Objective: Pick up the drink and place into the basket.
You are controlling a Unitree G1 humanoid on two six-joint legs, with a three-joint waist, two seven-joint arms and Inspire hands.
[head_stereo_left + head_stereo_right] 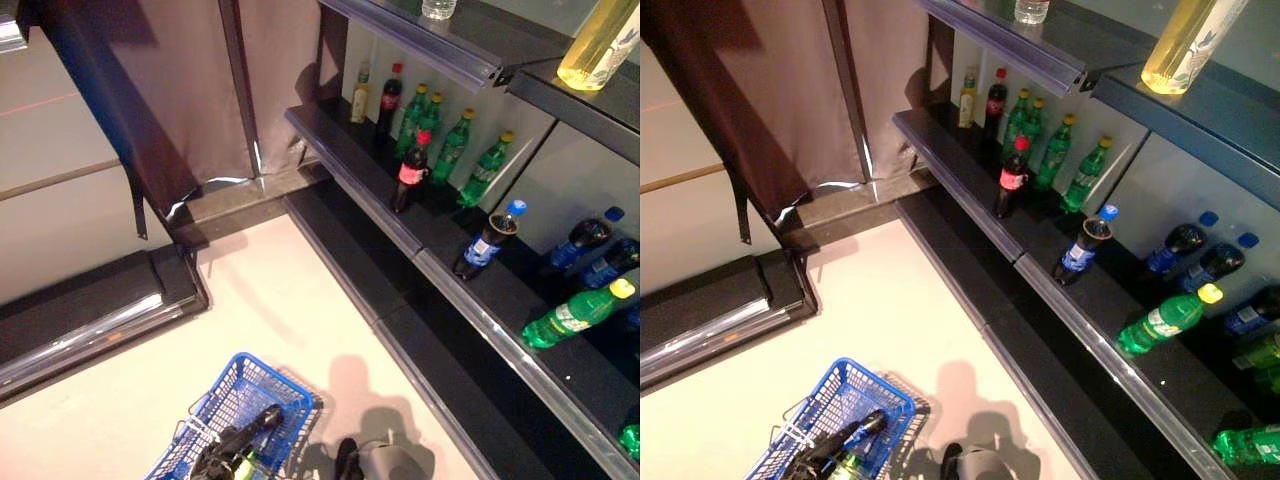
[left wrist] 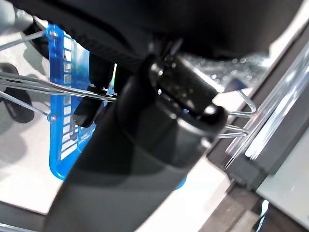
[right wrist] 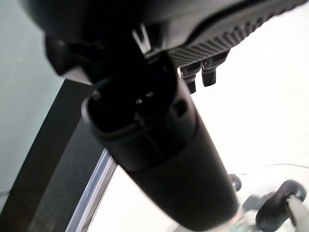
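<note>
Many drink bottles stand on the dark shelves at the right: a cola bottle with a red cap (image 1: 411,172), a dark bottle with a blue cap (image 1: 489,240), and a green bottle standing upright. Above the floor at the lower left hangs the blue basket (image 1: 226,393) with a dark bottle (image 1: 243,433) lying in it. In its wrist view my left hand (image 2: 159,125) is curled round the basket's wire handle (image 2: 29,87). My right hand (image 3: 159,140) hangs over the pale floor and holds nothing.
The shelf's metal front edge (image 1: 470,300) runs diagonally along the right. A row of green bottles (image 1: 450,145) stands at the back of the shelf, and a yellow bottle (image 1: 598,45) stands on the shelf above. A dark curtain (image 1: 150,90) and a low platform (image 1: 90,320) are at the left.
</note>
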